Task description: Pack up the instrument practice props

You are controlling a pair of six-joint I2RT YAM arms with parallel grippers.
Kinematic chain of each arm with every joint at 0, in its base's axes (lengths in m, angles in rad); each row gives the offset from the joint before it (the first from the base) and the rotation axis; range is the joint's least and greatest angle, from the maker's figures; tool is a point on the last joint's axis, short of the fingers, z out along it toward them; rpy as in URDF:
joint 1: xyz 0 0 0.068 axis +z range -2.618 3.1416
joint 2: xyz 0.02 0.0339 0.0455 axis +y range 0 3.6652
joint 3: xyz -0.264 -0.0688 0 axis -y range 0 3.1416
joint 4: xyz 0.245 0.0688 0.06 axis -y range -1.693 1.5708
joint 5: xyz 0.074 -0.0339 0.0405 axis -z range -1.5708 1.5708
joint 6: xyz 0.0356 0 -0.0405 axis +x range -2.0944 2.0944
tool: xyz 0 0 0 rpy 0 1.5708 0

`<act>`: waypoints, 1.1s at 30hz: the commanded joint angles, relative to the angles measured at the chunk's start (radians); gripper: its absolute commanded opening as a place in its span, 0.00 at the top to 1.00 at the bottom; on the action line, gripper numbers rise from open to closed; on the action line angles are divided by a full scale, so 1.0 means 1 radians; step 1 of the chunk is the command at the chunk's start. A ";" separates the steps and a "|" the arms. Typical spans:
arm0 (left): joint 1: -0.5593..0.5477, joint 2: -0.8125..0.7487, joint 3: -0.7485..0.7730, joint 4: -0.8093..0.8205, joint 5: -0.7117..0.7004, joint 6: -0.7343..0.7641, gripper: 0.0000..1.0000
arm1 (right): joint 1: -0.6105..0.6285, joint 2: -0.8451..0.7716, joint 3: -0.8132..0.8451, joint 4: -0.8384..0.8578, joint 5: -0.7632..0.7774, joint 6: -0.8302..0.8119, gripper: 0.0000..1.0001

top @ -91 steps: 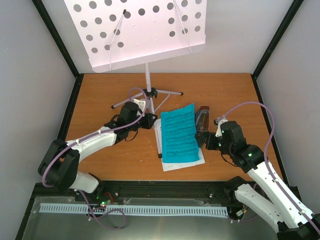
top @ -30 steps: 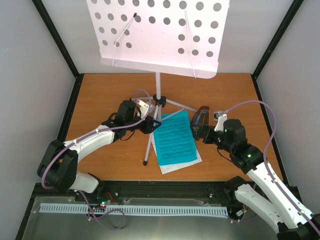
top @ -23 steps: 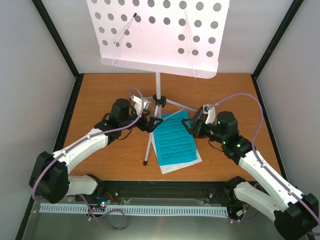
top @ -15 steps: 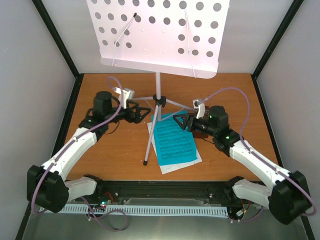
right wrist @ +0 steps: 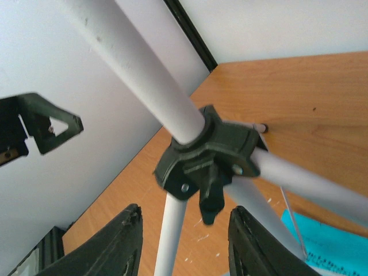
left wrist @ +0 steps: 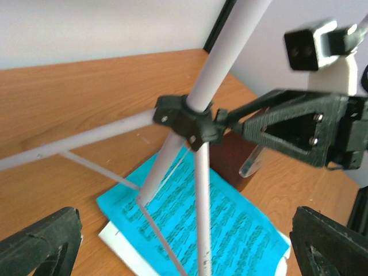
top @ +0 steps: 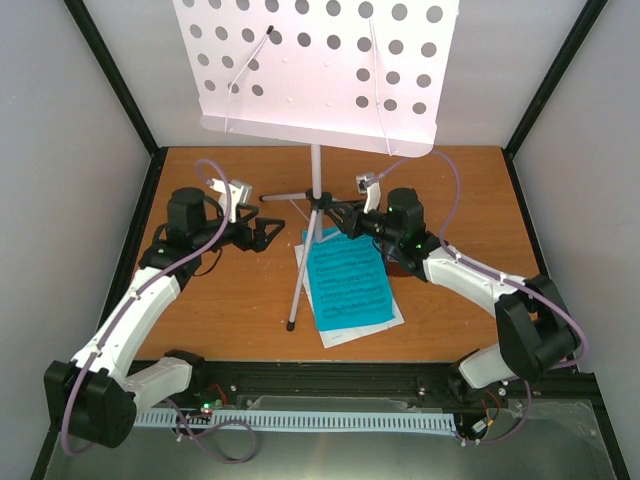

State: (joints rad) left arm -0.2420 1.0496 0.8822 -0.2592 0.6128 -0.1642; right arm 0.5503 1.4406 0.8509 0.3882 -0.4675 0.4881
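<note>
The white music stand (top: 316,165) stands upright on its tripod, its hole-punched desk (top: 320,70) high at the back. One leg rests across the blue music sheet (top: 347,283), which lies on the white sheet (top: 394,318). My right gripper (top: 338,222) is at the black leg hub (right wrist: 204,152). Its jaws stand narrowly apart either side of the hub's knob and a leg, touching neither. My left gripper (top: 272,228) is wide open, left of the hub and clear of it. The brown metronome (left wrist: 233,167) lies at the right edge of the sheets, under my right arm.
The tripod legs (top: 298,285) spread over the middle of the wooden table (top: 220,300). Black frame posts and grey walls close in the back and sides. A white cable duct (top: 300,420) runs along the near edge.
My right gripper left the metronome, swung left to the stand's hub and narrowed its jaws. My left gripper drew back to the left and opened fully. The stand has moved to the right.
</note>
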 commanded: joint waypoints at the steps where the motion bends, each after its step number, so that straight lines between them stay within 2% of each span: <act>1: 0.004 0.035 -0.024 0.029 -0.060 0.061 0.00 | 0.007 0.059 0.079 0.016 -0.010 -0.054 0.77; 4: 0.004 0.044 -0.046 0.056 -0.063 0.063 0.01 | 0.007 0.075 0.089 0.006 -0.028 -0.065 0.80; 10: 0.004 0.058 -0.055 0.066 -0.044 0.056 0.01 | 0.008 0.043 0.018 0.036 -0.012 -0.111 0.96; 12: 0.004 0.066 -0.052 0.069 -0.037 0.055 0.01 | 0.010 0.034 0.010 0.027 -0.011 -0.162 0.97; 15: 0.004 0.076 -0.048 0.063 -0.035 0.056 0.01 | 0.017 0.017 0.026 -0.046 0.016 -0.324 0.97; 21: 0.004 0.055 -0.058 0.067 -0.036 0.057 0.01 | 0.050 -0.014 0.050 -0.233 0.198 -0.780 0.97; 29: 0.004 0.041 -0.061 0.067 -0.030 0.055 0.01 | 0.127 -0.006 0.058 -0.273 0.445 -1.203 0.97; 31: 0.004 0.040 -0.063 0.067 -0.033 0.057 0.00 | 0.141 -0.005 0.060 -0.253 0.485 -1.257 0.96; 32: 0.004 0.040 -0.066 0.067 -0.033 0.056 0.01 | 0.145 -0.010 0.060 -0.241 0.490 -1.263 0.90; 33: 0.004 0.038 -0.066 0.066 -0.034 0.056 0.00 | 0.147 -0.020 0.058 -0.229 0.488 -1.256 0.76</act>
State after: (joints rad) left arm -0.2420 1.1084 0.8165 -0.2188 0.5701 -0.1310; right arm 0.6846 1.4193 0.9115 0.2276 -0.1043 -0.5953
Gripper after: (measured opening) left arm 0.995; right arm 0.075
